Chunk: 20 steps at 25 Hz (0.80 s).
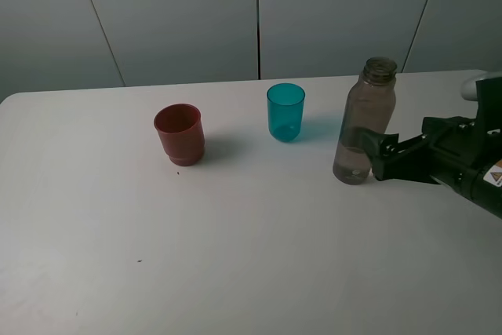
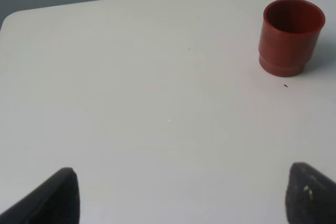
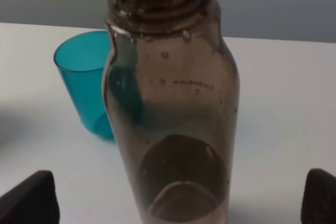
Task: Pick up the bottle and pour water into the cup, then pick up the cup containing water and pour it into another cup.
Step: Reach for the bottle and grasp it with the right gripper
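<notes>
Matte table (image 1: 251,272), smoky threaded-neck bottle (image 1: 365,115), transl. teal tumbler (image 1: 285,115), squat red cup (image 1: 180,135)

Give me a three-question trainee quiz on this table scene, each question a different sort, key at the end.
1. True or false: the bottle has a cap on.
2. Fill in: in the exterior high view, the teal cup stands between the red-brown cup and the ____.
3. Which thing does the left wrist view show? A) the teal cup B) the bottle C) the red-brown cup
Key: 1 false; 2 bottle; 3 C.
</notes>
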Motion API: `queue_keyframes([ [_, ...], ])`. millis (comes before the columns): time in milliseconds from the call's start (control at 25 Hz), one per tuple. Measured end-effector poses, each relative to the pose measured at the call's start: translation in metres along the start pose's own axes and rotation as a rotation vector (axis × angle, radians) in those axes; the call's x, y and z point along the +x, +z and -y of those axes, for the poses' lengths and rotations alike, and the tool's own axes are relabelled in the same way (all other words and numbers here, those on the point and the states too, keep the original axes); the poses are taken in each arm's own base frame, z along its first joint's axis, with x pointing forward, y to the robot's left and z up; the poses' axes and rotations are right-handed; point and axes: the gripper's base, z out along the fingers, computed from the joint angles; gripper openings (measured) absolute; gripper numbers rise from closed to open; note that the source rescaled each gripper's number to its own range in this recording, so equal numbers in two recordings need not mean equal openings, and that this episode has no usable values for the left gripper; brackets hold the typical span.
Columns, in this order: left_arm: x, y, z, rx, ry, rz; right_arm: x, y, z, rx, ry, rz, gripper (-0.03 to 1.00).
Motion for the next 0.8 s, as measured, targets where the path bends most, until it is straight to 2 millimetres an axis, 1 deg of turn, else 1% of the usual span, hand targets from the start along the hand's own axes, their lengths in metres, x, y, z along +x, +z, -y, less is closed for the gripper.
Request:
queue_keyframes([
  [240, 0.0, 0.0, 0.0, 0.0, 0.0, 0.0, 0.007, 0.013, 0.001, 0.019, 0.008, 0.056, 1.0],
  [400, 0.0, 0.0, 0.0, 0.0, 0.0, 0.0, 0.015, 0.023, 0.002, 0.029, 0.013, 0.085, 1.0],
  [520, 0.0, 0.0, 0.0, 0.0, 0.0, 0.0, 0.028, 0.031, 0.003, 0.038, 0.035, 0.035, 1.0],
  [600, 0.0, 0.0, 0.0, 0.0, 0.0, 0.0, 0.033, 0.038, 0.002, 0.042, 0.041, 0.01, 1.0],
  [680, 0.0, 0.0, 0.0, 0.0, 0.0, 0.0, 0.032, 0.045, 0.001, 0.041, 0.043, 0.014, 1.0],
  [800, 0.0, 0.0, 0.0, 0.0, 0.0, 0.0, 0.025, 0.055, -0.001, 0.036, 0.03, 0.052, 1.0],
])
